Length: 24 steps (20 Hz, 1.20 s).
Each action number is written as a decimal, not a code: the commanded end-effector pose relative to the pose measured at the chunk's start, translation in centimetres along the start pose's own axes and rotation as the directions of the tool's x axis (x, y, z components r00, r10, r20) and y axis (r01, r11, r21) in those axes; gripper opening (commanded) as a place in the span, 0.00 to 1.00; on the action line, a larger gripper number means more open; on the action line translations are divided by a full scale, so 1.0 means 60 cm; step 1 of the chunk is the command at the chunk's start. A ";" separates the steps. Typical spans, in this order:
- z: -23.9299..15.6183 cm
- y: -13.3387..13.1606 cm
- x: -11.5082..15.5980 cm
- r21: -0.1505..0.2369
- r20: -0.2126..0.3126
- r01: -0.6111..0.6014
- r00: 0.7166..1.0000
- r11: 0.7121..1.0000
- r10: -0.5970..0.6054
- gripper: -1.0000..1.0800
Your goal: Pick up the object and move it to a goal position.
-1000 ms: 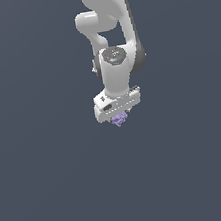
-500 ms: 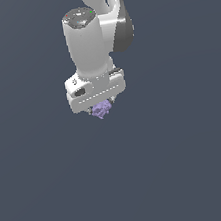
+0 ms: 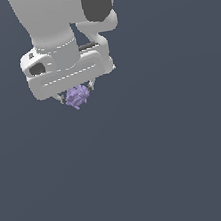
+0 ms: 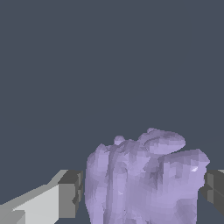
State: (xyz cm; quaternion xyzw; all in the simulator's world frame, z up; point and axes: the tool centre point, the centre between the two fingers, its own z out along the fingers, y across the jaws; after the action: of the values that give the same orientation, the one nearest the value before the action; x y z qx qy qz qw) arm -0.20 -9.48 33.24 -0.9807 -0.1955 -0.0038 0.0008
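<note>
The object [image 3: 77,97] is a small pale purple lumpy clump, hanging just under the white hand of my arm in the exterior view. My gripper [image 3: 76,93] is shut on it, and only the tips of the fingers [image 3: 91,85] show beside it. In the wrist view the object [image 4: 144,177] fills the space between the two dark grey pads [image 4: 71,193], which press against its sides. My gripper [image 4: 142,192] holds it well above the plain grey-blue surface.
The white arm and hand [image 3: 64,64] take up the exterior view's upper left. A uniform dark grey-blue ground [image 3: 166,164] lies all around, with no other object in sight.
The arm with the held object has come much closer to the exterior camera and shifted toward that view's left. It looks far larger now, and the grip is unchanged.
</note>
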 end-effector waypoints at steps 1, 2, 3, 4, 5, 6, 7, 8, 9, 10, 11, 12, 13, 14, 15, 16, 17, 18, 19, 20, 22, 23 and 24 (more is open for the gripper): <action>-0.035 0.023 -0.003 0.001 0.002 0.001 1.000 1.000 -0.001 0.00; -0.048 0.032 -0.004 0.001 0.002 0.001 1.000 1.000 -0.001 0.00; -0.059 0.040 -0.004 0.000 0.003 0.001 1.000 1.000 -0.001 0.00; -0.071 0.048 -0.005 0.000 0.003 0.001 1.000 1.000 -0.001 0.00; -0.083 0.056 -0.006 0.000 0.003 0.001 1.000 1.000 -0.001 0.00; -0.093 0.064 -0.006 0.000 0.003 0.001 1.000 1.000 -0.001 0.00; -0.104 0.071 -0.007 0.000 0.003 0.001 1.000 1.000 -0.001 0.00; -0.114 0.078 -0.007 0.000 0.004 0.001 1.000 1.000 -0.001 0.00; -0.124 0.085 -0.007 0.000 0.004 0.001 1.000 1.000 -0.001 0.00; -0.133 0.091 -0.008 0.000 0.004 0.001 1.000 1.000 -0.001 0.00; -0.142 0.098 -0.008 0.000 0.005 0.001 1.000 1.000 -0.001 0.00; -0.151 0.104 -0.008 0.000 0.005 0.001 1.000 1.000 -0.001 0.00; -0.160 0.110 -0.009 0.000 0.005 0.001 1.000 1.000 -0.001 0.00; -0.168 0.116 -0.009 0.000 0.005 0.001 1.000 1.000 -0.001 0.00; -0.176 0.121 -0.009 0.000 0.005 0.001 1.000 1.000 -0.001 0.00; -0.183 0.126 -0.009 0.000 0.005 0.001 1.000 1.000 -0.001 0.00; -0.191 0.132 -0.010 0.000 0.005 0.001 1.000 1.000 -0.001 0.00; -0.198 0.137 -0.010 0.000 0.006 0.001 1.000 1.000 -0.001 0.00; -0.205 0.142 -0.010 0.000 0.006 0.001 1.000 1.000 -0.001 0.00; -0.211 0.146 -0.010 0.000 0.006 0.001 1.000 1.000 -0.001 0.00; -0.224 0.155 -0.010 0.000 0.006 0.001 1.000 1.000 -0.001 0.00; -0.230 0.159 -0.010 0.000 0.006 0.001 1.000 1.000 -0.001 0.00; -0.235 0.163 -0.010 0.000 0.006 0.001 1.000 1.000 -0.001 0.00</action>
State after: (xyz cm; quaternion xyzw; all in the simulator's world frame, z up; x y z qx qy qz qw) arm 2.76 -18.45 46.80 -0.9806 -0.1960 -0.0008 0.0000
